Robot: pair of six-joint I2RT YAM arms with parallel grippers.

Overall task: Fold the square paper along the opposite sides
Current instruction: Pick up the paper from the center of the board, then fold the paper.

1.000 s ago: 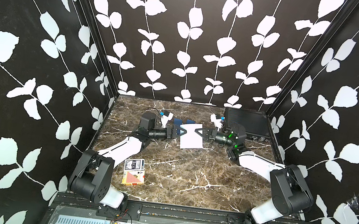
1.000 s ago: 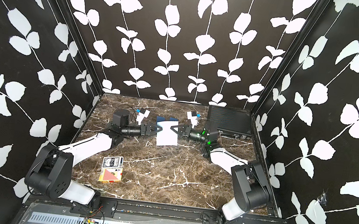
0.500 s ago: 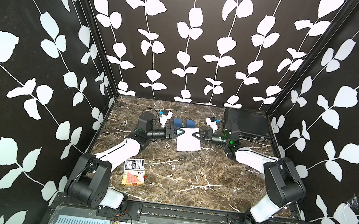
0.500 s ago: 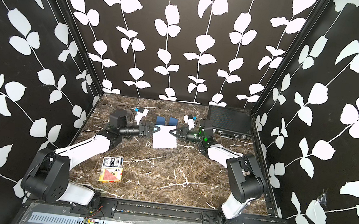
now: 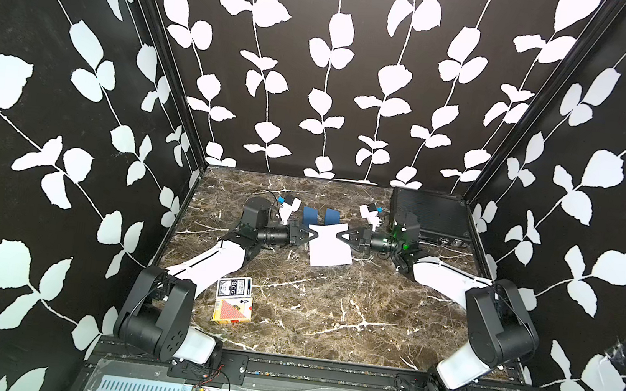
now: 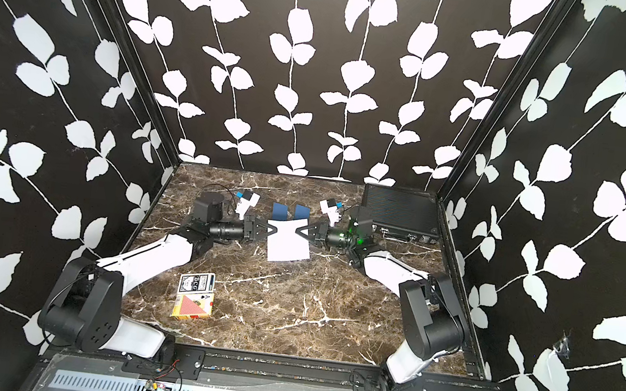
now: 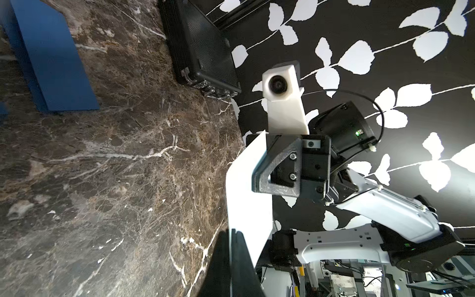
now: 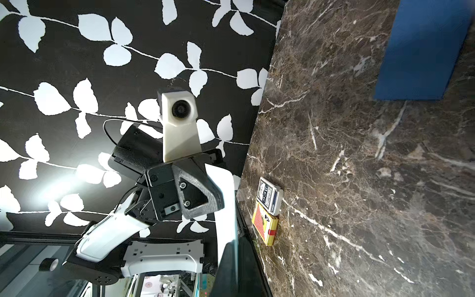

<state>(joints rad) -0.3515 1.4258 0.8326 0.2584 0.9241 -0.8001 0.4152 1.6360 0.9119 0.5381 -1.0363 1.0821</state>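
Two tools now hold the sheet at opposite sides.

At the left, the left tool point(image 5: 310, 234) has changed state: its jaws stood wide a second ago and are now fully closed on the left side of the square paper point(image 5: 329, 248). The left wrist view shows the white edge pinched between its dark fingers point(image 7: 221, 267).

At the centre, the square paper hangs between the two tools toward the back of the counter point(image 5: 330, 311), just in front of the blue blocks point(image 5: 310, 215). It is slightly bowed. Whether its lower edge touches the counter cannot be told.

At the right, the right tool point(image 5: 342, 236) has its jaws all but closed on the right side of the sheet. The right wrist view shows the paper clamped between its fingers.

Consequence: with both sides secured, the fold can probably begin by bringing one side across to the other. Uneven pull may skew the crease.
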